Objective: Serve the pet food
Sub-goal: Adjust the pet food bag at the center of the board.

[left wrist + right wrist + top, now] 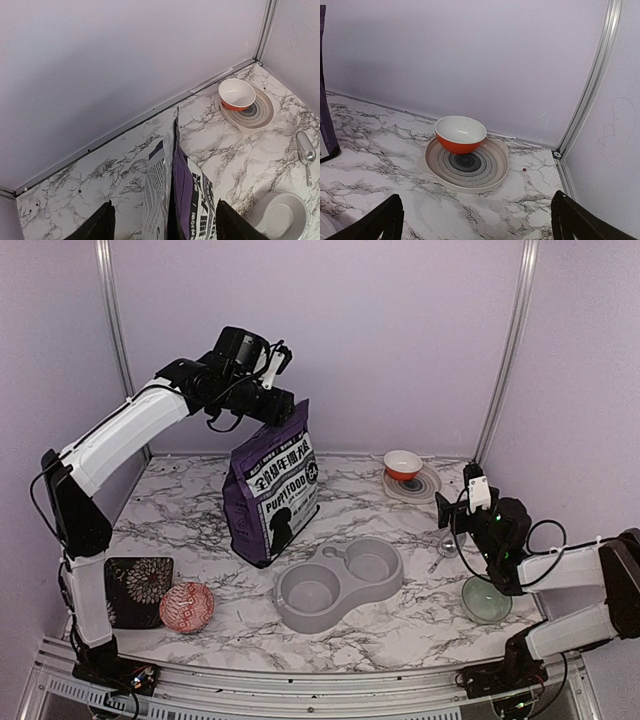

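1. Near edge of worktop point(420, 638), left side: dark patterned square dish point(138, 590) w/ red patterned bowl point(186, 605) just beside it. Right side: green glass bowl point(487, 602), close to right arm. No pellets seen in any of them from top view.
2. Mid-worktop: grey double-bowl feeder point(340, 562). Both wells look bare, so I read serving as not begun.
3. Right of feeder: metal scoop point(305, 150) lying flat, apart from feeder. Right claw point(476, 200) is up over that side, fingers spread wide, nothing betw. them, facing the far corner.
4. Behind feeder: purple PUPPY FOOD bag point(272, 495), upright w/ slight lean. Left claw point(164, 201) sits at bag's top, fingers apart on either side of top edge. Not pinching it, as far as wrist view shows.
5. Pet food: no loose heap visible anywhere; judged to be inside the bag. Handling est.:
   - Pellets are dry, hard and light, and will roll and scatter. They can't be pinched singly, so move them in bulk by tipping the bag or w/ the scoop.
   - Bag is prob. soft, slick film, and its load will slump when tilted.
   - Best hold is the flat top edge or an upper corner. A mid-panel grip would likely buckle or slip.
6. Far right corner: orange bowl point(460, 134) on striped plate point(487, 176). Tiny dark speck point(524, 170) on worktop beside plate; too small to ID.
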`<state>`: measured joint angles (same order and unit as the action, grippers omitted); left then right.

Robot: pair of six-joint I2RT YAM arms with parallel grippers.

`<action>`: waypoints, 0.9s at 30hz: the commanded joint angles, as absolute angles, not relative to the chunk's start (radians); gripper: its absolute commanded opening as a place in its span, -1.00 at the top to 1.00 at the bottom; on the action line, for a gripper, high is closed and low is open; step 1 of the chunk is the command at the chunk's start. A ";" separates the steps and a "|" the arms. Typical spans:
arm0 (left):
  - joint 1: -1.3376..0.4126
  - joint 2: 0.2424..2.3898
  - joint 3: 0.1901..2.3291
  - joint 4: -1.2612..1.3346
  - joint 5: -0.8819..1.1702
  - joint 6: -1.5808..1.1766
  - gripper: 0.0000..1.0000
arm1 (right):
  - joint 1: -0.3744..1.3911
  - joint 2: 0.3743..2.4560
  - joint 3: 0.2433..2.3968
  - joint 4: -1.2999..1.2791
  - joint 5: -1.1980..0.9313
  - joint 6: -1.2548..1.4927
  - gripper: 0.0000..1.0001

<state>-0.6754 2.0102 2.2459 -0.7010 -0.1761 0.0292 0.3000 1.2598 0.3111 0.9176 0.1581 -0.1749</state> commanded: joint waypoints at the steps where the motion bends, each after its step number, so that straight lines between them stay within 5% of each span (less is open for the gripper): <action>1: -0.706 1.881 2.155 -0.712 -0.132 0.012 -0.38 | 0.310 1.243 0.344 0.911 0.160 -0.161 -0.99; 16: -0.724 1.816 2.012 -0.892 -0.229 -0.009 -0.22 | 0.310 1.249 0.348 0.908 0.156 -0.153 -0.99; 21: -0.724 1.856 2.038 -0.899 -0.271 -0.009 0.59 | 0.310 1.242 0.346 0.903 0.155 -0.153 -0.99; 24: -0.724 1.871 2.055 -0.900 -0.277 -0.019 0.86 | 0.310 1.235 0.345 0.904 0.156 -0.155 -0.99; 27: -0.724 1.877 2.064 -0.906 -0.279 -0.043 0.93 | 0.310 1.233 0.344 0.904 0.157 -0.155 -0.99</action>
<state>-0.7258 1.8565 2.0331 -0.8677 -0.2577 -0.0162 0.3000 1.2560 0.3119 0.9104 0.1581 -0.1642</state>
